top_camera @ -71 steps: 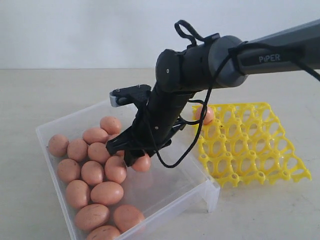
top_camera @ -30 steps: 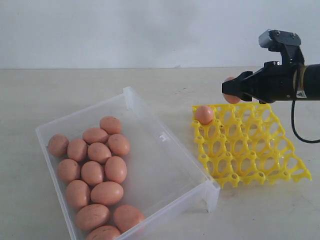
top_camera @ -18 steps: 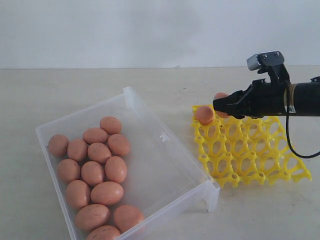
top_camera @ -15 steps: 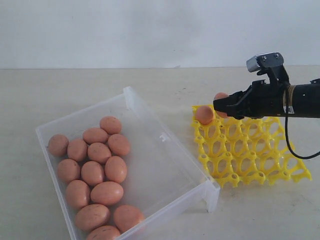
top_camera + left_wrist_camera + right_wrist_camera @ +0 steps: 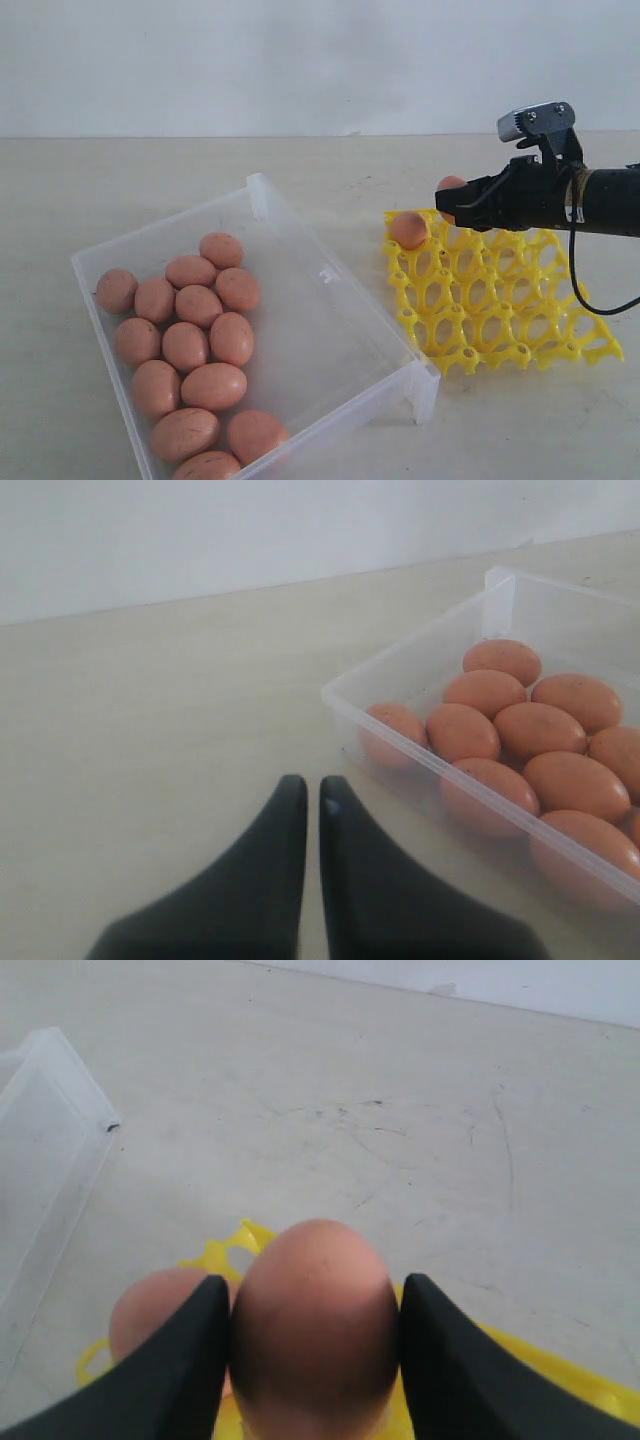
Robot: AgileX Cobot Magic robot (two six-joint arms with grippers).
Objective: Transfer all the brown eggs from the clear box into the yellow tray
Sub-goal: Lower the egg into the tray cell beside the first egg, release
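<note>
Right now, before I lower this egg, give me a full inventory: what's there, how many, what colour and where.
boxed eggs: fourteen, pinkish-brown, bunched along the left side of the clear box
tray egg: one, pinkish-brown, in the yellow tray's far-left corner cup
held egg: one, pinkish-brown, in the right claw above the tray's far edge
clear box: one, transparent, left on the table
yellow tray: one, bright yellow, right of the box
table: one, beige, under everything
wall: one, whitish, behind
left claw: black, shut, empty, beside the box
right claw: black, gripping the held egg
</note>
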